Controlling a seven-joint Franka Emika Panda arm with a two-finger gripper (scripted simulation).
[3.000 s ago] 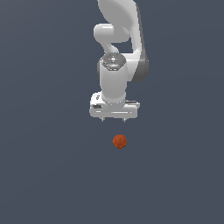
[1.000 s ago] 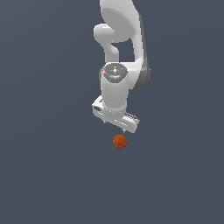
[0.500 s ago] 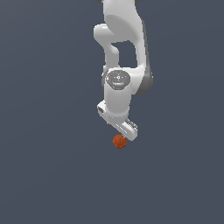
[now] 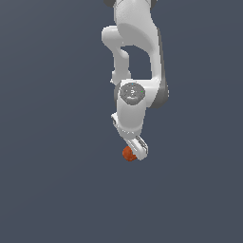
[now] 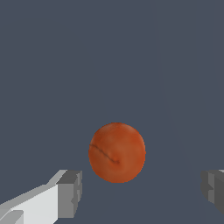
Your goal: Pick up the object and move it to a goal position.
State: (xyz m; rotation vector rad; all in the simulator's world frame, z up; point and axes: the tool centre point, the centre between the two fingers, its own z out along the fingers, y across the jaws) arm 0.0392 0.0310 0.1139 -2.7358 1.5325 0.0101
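The object is a small orange-red ball (image 4: 127, 153) with a mottled surface, lying on the flat dark grey surface. In the exterior view my white gripper (image 4: 135, 153) has come down over it and partly covers its right side. In the wrist view the ball (image 5: 117, 152) sits below my two fingertips (image 5: 70, 193), which stand wide apart on either side and do not touch it. The gripper (image 5: 141, 192) is open and holds nothing.
The white arm (image 4: 135, 52) reaches down from the top of the exterior view. The dark grey surface (image 4: 52, 180) spreads all round with no other objects showing.
The gripper has come down and turned about its axis, from well above the ball to just above it. The ball has not moved.
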